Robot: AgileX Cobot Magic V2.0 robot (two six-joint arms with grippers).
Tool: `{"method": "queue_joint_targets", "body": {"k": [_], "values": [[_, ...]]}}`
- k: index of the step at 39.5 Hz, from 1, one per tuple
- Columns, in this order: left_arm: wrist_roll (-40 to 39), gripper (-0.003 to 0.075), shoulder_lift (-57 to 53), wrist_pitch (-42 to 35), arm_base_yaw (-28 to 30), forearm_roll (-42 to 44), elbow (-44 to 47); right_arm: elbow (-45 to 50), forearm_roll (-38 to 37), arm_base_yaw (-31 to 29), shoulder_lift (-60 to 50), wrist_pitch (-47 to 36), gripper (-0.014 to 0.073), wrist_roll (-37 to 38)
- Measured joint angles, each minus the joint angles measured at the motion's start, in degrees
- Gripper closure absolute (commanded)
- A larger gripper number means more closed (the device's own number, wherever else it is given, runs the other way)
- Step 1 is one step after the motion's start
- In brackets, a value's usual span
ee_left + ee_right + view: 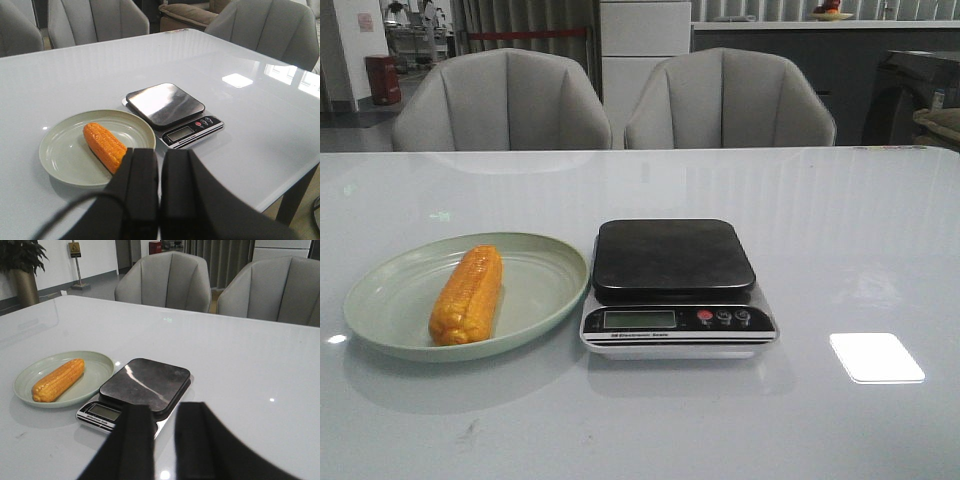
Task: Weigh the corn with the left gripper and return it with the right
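Orange-yellow corn (468, 295) with kernel rows, pale green plate (380, 290), black scale platform (670, 255), white table (840, 240)

Corn on the plate, left hand away from it.

The corn (467, 295) is an orange-yellow cob with rows of kernels; it lies flat on the green plate (545, 290), just beside the scale (675, 290). The black left hand (160, 165) is pressed together, holding nothing.

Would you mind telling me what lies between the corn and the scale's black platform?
Only the plate's pale green rim separates the corn from the platform, seen in the front view.
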Motion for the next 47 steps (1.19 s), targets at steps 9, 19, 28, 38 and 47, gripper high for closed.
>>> {"method": "queue_joint_targets", "body": {"k": [9,19,28,38,47], "values": [[0.0,0.0607,0.0,0.0,0.0,0.0,0.0,0.0,0.0,0.0,0.0,0.7,0.0424,0.0],[0.0,0.0607,0.0,0.0,0.0,0.0,0.0,0.0,0.0,0.0,0.0,1.7,0.0424,0.0],[0.0,0.0607,0.0,-0.2,0.0,0.0,0.7,0.0,0.0,0.0,0.0,1.8,0.0424,0.0],[0.0,0.0607,0.0,-10.1,9.4,0.3,6.1,0.0,0.0,0.0,0.0,1.9,0.0424,0.0],[0.0,0.0607,0.0,-24.6,21.6,4.3,14.2,0.0,0.0,0.0,-0.1,2.0,0.0424,0.0]]}}
